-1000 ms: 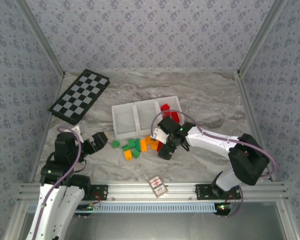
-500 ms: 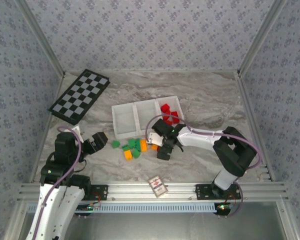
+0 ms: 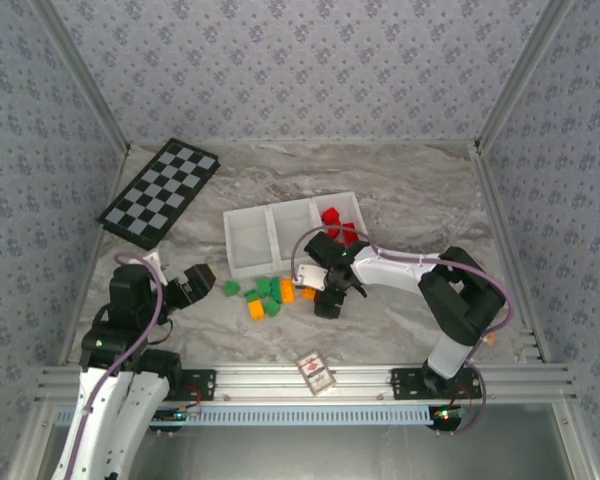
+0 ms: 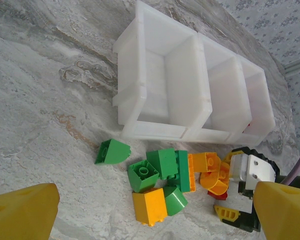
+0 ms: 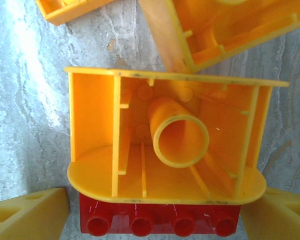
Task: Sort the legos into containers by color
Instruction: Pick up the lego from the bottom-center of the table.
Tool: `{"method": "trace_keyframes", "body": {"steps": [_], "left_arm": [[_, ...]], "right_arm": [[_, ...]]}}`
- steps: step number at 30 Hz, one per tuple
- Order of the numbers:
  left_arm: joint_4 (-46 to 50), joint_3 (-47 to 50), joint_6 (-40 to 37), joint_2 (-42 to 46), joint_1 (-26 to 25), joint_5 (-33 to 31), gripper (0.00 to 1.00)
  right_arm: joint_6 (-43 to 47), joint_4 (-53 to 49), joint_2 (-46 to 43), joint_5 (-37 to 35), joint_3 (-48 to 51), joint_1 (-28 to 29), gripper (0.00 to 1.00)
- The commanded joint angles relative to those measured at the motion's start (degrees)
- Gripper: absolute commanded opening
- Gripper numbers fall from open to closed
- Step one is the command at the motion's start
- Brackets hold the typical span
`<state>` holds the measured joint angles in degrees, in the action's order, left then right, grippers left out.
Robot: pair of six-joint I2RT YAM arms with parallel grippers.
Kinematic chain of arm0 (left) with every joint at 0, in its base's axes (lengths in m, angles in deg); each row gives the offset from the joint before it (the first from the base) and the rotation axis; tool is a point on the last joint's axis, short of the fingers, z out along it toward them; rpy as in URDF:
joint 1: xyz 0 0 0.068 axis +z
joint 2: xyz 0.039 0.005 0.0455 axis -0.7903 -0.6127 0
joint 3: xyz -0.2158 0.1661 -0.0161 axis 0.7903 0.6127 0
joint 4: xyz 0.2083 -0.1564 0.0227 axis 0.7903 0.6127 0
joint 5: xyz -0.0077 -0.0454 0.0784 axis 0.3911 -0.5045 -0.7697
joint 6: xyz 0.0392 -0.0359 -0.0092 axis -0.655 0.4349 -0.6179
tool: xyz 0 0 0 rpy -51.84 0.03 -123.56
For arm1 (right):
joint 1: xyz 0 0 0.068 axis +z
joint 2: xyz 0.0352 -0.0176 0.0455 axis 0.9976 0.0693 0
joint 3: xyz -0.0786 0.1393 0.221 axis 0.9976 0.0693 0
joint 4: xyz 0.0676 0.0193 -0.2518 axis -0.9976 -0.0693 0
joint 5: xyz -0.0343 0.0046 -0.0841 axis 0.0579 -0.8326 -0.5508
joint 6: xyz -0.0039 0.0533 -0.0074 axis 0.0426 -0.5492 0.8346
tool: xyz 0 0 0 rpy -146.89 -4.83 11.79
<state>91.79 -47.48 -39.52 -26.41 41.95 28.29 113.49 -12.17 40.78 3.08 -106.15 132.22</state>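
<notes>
Green and orange legos (image 3: 270,295) lie in a loose pile on the marble table in front of the containers, a white three-compartment tray (image 3: 248,240). Several red legos (image 3: 336,224) sit in its right compartment. My right gripper (image 3: 318,290) is down at the pile's right end. In the right wrist view it (image 5: 155,220) stands open astride a red brick (image 5: 160,222), which lies under a hollow orange brick (image 5: 165,145); the fingers are close to the brick's ends. My left gripper (image 4: 155,215) hovers open, left of the pile, holding nothing.
A black-and-white checkerboard (image 3: 160,192) lies at the back left. A small red-patterned card box (image 3: 317,373) rests at the table's near edge. The left and middle tray compartments (image 4: 162,82) look bare. Aluminium rails border the table.
My right arm has folded in and its gripper has come down at the pile's right end, with the jaws starting to narrow. The left arm has not moved.
</notes>
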Motion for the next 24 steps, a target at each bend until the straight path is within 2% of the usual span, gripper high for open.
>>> {"method": "trace_keyframes", "body": {"steps": [1, 12, 17, 24], "left_arm": [[-0.14, -0.04, 0.26, 0.69, -0.32, 0.78, 1.0], [-0.25, -0.02, 0.26, 0.74, -0.3, 0.77, 1.0], [-0.17, -0.02, 0.26, 0.77, -0.33, 0.84, 1.0], [-0.24, -0.02, 0.26, 0.73, -0.3, 0.79, 1.0]], "right_arm": [[0.38, 4.92, 2.53, -1.86, -0.95, -0.66, 0.87], [-0.03, 5.38, 1.78, -1.34, -1.38, -1.53, 0.79], [-0.84, 5.35, 1.6, -0.14, -2.15, -2.84, 0.79], [-1.67, 5.17, 2.0, 1.65, -2.94, -3.73, 0.85]]}}
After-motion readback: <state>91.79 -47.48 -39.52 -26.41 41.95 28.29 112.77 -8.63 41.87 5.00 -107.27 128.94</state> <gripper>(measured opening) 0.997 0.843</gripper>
